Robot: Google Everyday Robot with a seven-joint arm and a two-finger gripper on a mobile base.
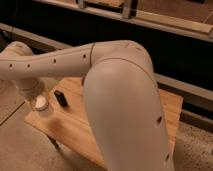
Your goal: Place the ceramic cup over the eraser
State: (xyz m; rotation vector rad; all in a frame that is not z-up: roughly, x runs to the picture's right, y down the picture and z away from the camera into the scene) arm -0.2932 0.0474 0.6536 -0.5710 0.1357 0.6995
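**Cup at gripper, left of eraser, not over it**

Cup (40,104): small, white, cylindrical. Round end turned up toward camera, darker ring around a bright white middle. Narrower than the wrist housing above it. Lower body in shadow, hard to make out.

Position: left corner of table (165,107), just beside eraser (60,98), on its left. Narrow strip of bare wood between the two, so apart, not touching. Held off the wood, not resting on it.

Eraser: small black block, narrower than cup, lying on the wood, long side pointing away from camera. Uncovered.

Gripper (37,99): at the left table corner, right at the cup, coming in from above and behind. Mostly hidden by the white wrist housing. Grip state: clenched on cup.

Arm (120,100): white, large elbow filling centre foreground. Forearm running left across the view, row of small dark holes along it, bending down into the wrist at far left.

Table: small, light wood planks, standing on speckled floor (196,146)
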